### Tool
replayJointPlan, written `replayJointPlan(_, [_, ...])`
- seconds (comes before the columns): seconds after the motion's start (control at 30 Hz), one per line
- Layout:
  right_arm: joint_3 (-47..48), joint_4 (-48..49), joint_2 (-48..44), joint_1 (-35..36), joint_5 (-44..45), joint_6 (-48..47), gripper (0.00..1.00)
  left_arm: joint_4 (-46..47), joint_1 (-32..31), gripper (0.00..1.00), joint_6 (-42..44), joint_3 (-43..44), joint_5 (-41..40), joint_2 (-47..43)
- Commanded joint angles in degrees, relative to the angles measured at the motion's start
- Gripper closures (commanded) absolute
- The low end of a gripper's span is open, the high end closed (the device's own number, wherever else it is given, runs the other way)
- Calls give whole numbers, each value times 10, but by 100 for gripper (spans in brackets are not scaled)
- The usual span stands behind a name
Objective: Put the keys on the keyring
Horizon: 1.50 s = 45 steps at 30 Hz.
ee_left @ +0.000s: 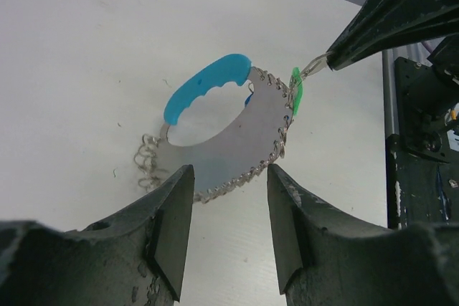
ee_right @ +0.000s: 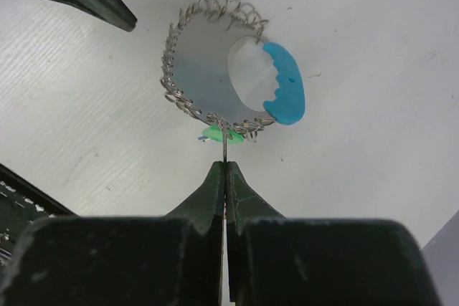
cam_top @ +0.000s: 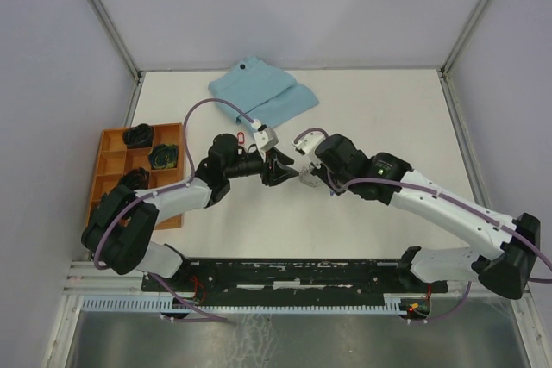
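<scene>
Found right gripper (ee_right: 225,166) fingers pressed fully together on a thin loop of the chain, at 6 o'clock of the keyring (ee_right: 285,94) in the right wrist view. Noted left gripper (ee_left: 229,177) fingers held apart, framing the keyring's chain edge; could not confirm contact. Located keyring near table (cam_top: 388,109) centre.

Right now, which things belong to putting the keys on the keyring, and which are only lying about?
For the job: grey chain keyring with light-blue strap; green piece at the keyring's edge.
Lying about: folded light-blue cloth; orange compartment tray.
</scene>
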Motion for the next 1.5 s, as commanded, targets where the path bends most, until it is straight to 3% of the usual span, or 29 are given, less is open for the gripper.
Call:
replayJointPlan(0.0, [12,62,-48,-3,-38,-68,99,51,-15,47,36,9,32,-19])
replayJointPlan(0.27, [9,92,-53,-2,-76,-71,99,187,-40,47,-20,-20,3,-10])
replayJointPlan(0.73, [-5,166,-66,-18,-169,-110,99,174,-40,50,-24,-22,23,-21])
replayJointPlan(1.13, [-6,188,-55,-22,-188,-95,99,152,-40,62,-15,-61,-3,-48])
replayJointPlan(1.27, [-4,188,-51,-22,-198,-88,99,154,-40,71,-17,-61,-7,-54])
replayJointPlan(1.47, [-1,185,-45,-22,-208,-79,100,168,-40,72,-31,-62,-4,-56])
